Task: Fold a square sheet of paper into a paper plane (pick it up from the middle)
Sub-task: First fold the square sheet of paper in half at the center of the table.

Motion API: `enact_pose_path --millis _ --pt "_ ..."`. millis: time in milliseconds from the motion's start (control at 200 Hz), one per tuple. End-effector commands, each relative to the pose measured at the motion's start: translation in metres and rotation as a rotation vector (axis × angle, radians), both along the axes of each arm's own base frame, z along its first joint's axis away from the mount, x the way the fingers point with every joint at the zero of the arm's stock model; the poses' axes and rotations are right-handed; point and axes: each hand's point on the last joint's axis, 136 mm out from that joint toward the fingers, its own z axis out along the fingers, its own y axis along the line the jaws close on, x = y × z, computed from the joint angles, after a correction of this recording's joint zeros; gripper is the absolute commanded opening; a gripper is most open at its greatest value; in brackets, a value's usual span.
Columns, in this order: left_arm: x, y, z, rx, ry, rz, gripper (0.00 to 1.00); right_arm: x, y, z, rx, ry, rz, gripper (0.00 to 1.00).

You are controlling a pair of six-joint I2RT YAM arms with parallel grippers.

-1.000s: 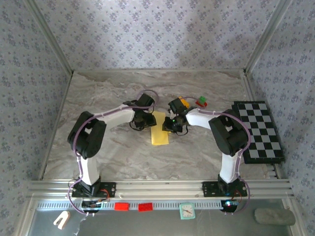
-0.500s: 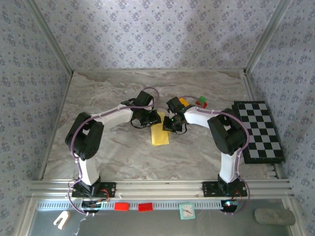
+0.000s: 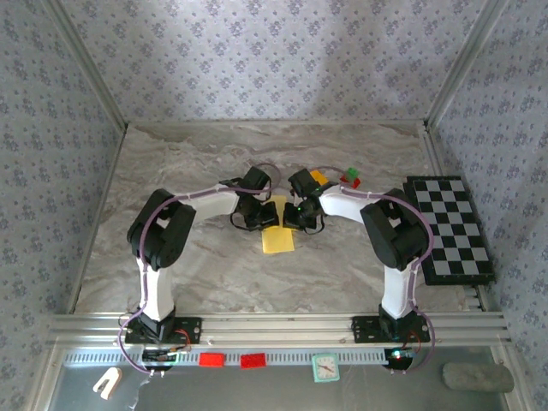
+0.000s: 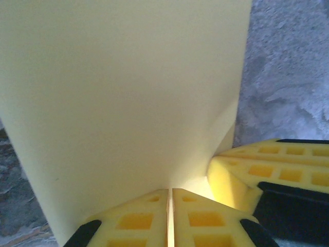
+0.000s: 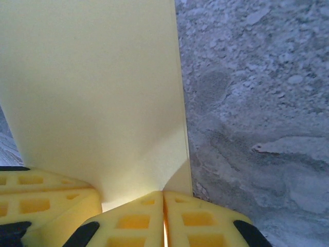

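The left gripper (image 4: 169, 193) is clamped on the yellow sheet (image 4: 118, 92), its waffle-moulded pads meeting at the sheet's middle. The right gripper (image 5: 163, 194) nips the same part just beside it. The paper is plain, matte and smooth, and it runs ahead of both sets of fingers over the marbled grey table (image 5: 257, 103). Seen from above, the wrists cover the sides of the pinched middle.

**Materials and finishes.** The sheet of paper (image 4: 128, 92) is shown as thin, matt yellow paper, smooth apart from one soft fold. The pads (image 4: 139, 220) of the left gripper (image 4: 168, 195) and of the right gripper (image 5: 163, 198) are seen as matt yellow moulded plastic with square recesses, backed in black. The table (image 5: 247, 103) is rendered as a grey, marble-patterned surface, mottled and slightly grainy. The checkered board (image 3: 454, 227) appears smooth. The front rail (image 3: 274, 325) is seen as ribbed bare metal, and the walls (image 3: 274, 60) as matt patterned wallpaper.
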Motion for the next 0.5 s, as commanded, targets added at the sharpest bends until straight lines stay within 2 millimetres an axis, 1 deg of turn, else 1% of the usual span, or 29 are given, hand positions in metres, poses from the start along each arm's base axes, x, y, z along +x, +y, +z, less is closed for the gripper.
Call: enact_pose_path --millis 0,265,495 --pt "-0.006 0.009 -0.012 0.072 0.009 -0.024 0.10 -0.039 -0.055 -0.068 -0.296 0.151 -0.025 0.10" --pt "-0.009 0.026 -0.023 0.160 0.004 -0.030 0.09 -0.045 -0.064 -0.073 -0.342 0.171 -0.025 0.10" --pt "-0.013 0.042 -0.030 0.178 0.019 -0.011 0.08 -0.061 -0.080 -0.085 -0.380 0.215 -0.013 0.10"
